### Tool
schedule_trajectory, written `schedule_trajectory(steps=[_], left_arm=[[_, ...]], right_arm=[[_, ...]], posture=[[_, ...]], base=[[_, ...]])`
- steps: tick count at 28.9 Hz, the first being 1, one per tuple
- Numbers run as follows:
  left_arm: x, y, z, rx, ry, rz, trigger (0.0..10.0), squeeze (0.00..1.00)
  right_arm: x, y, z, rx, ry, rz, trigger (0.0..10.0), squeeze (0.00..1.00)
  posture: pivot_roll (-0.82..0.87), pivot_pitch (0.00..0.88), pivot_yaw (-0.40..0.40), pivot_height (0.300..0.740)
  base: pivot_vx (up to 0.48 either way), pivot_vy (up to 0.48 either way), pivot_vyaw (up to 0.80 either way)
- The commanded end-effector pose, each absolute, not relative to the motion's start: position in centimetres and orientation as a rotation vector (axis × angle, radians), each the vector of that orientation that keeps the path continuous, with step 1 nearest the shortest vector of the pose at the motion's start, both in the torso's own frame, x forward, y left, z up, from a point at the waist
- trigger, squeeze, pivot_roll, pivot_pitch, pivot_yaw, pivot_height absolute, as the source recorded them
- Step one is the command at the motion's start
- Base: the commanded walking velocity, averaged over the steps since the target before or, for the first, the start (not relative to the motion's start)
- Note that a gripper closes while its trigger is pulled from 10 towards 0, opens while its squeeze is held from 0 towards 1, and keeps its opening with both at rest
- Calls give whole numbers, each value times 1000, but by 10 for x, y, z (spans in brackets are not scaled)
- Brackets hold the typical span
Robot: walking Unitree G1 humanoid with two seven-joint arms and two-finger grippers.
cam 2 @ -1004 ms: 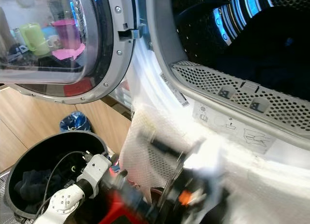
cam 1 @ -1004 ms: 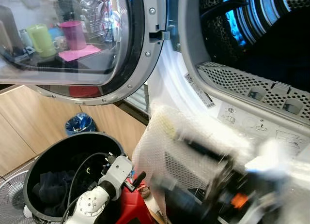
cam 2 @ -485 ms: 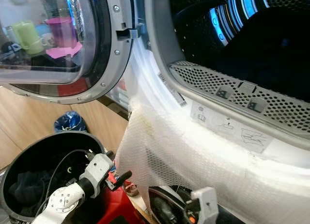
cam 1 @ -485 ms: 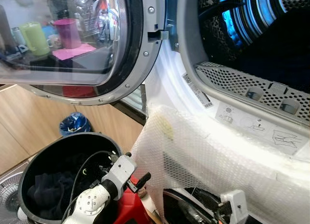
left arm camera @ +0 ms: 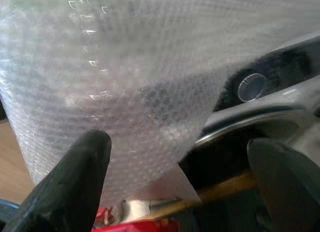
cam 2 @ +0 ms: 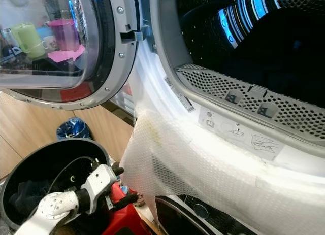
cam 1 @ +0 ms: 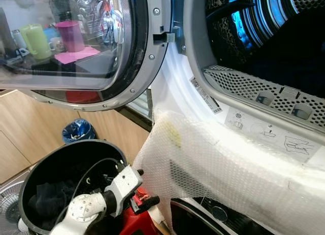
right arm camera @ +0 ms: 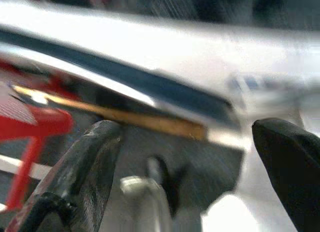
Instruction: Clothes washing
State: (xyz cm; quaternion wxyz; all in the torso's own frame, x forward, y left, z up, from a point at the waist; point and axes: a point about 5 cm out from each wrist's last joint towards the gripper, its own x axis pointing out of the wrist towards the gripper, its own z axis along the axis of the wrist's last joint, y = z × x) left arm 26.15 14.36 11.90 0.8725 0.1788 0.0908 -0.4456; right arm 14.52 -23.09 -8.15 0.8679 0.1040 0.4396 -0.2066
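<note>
The washing machine's drum (cam 1: 284, 47) stands open, dark inside, with its round glass door (cam 1: 76, 42) swung out to the left. A sheet of bubble wrap (cam 1: 218, 169) hangs over the machine's front below the opening. At lower left a black laundry basket (cam 1: 76, 143) holds dark clothes (cam 1: 51, 194). My left gripper (cam 1: 144, 187) hovers open between the basket's rim and the bubble wrap (left arm camera: 125, 81), with nothing between its fingers (left arm camera: 80, 177). In the blurred right wrist view my right gripper (right arm camera: 185, 167) is open, low against the machine's white front.
A red object (cam 1: 137, 222) sits just under my left gripper. A blue-lined bin (cam 1: 78, 129) stands by the wooden cabinets (cam 1: 20, 133). A fan grille (cam 1: 7, 214) shows at the bottom left corner. Below the bubble wrap is a second dark round door (cam 1: 213, 214).
My right arm, which was blurred in front of the bubble wrap at lower right, has dropped out of the eye views. My left gripper has turned slightly and shifted a little.
</note>
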Motion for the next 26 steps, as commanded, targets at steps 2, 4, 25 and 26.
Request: schedule_trajectory(steps=[2,4,25,26], left_arm=[[264,150,134,400,194,-962,10000,0],[265,161,144,464,236,-1005,10000,0],[272,262,127,762,859,-799,10000,1000],[272,262,125,747,863,-800,10000,1000]], right_arm=[[143,-226,-86,210,933,-442,10000,0],[141,-222,-90,193,961,-441,10000,0],[142,-207,-97,149,1014,-410,10000,0],[142,-207,-98,147,1015,-408,10000,0]], posture=[[168,72,20,740],[183,73,16,740],[207,67,17,740],[207,67,17,740]], base=[[0,0,0],[0,0,0],[0,0,0],[0,0,0]])
